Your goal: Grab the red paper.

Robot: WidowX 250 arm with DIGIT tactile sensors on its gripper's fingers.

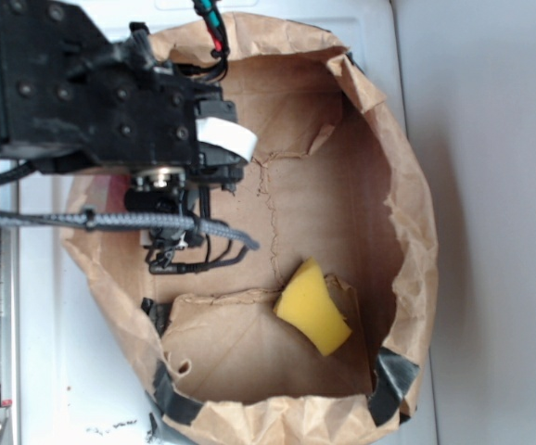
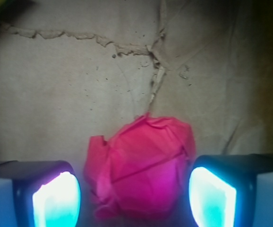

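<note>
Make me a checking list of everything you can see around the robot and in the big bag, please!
Surface: white table under an open brown paper bag.
Job's things: red paper, crumpled, on the bag floor between the fingers; contact cannot be told.
Clutter: yellow sponge in the bag, away from the arm.
Grippers: gripper open, lit fingertips either side of the red paper.
Cables: braided grey cable across the arm; red and green wires at the top.
Surroundings: black tape on the bag rim.
</note>
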